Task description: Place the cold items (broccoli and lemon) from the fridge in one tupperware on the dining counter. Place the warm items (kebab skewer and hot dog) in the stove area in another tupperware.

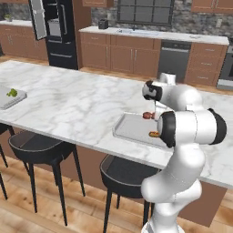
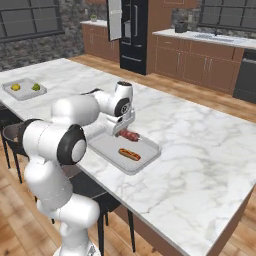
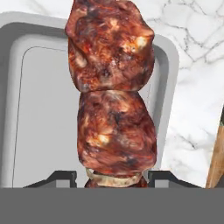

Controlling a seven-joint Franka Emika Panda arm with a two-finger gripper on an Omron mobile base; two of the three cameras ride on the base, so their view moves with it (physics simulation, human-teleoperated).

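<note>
**Three camera views over a marble kitchen counter**

The left base view looks forward and down from behind the arm, which rises at the frame's lower right. The right base view faces the same way, with the arm at lower left. Both share the counter, the near grey tupperware and the fridge at the back. The hand view sits very close, looking along the claw at a kebab skewer.

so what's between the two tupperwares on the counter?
Bare marble. In the right base view, nothing lies between the far tupperware, holding lemon and broccoli, and the near tupperware with the hot dog.
</note>
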